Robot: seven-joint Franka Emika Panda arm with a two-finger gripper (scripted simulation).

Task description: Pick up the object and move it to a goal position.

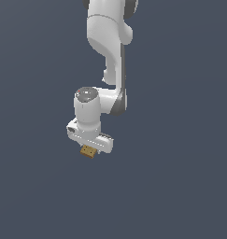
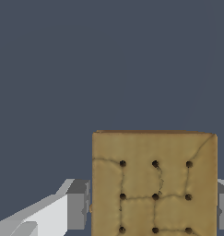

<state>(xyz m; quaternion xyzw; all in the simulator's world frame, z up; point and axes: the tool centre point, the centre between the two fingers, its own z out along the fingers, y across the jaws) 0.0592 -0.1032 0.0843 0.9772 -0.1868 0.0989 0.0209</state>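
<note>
- In the exterior view the white arm (image 1: pixel 108 51) reaches down from the upper edge of the picture and ends in the hand (image 1: pixel 90 148), which points downward.
- The hand is closed on the object (image 1: pixel 88 151), a small tan-brown square block.
- The block sits between the fingers, directly under the palm, and only part of it sticks out below the white body of the hand in that view.
- It is much narrower than the hand that carries it.
- In the wrist view the object (image 2: pixel 154 184) fills the space between the two grey fingertips (image 2: pixel 78 205); one pad lies against each of its opposite sides.
- Its face toward the wrist camera carries rows of dark dots joined by thin dark lines, like cracks in wood.
- The far edge of the block appears straight and level across the wrist view, so it is held squarely, not skewed.
- Around the hand and block there is only plain dark blue-grey background (image 1: pixel 180 177); whether the block touches anything below it cannot be told.
</note>
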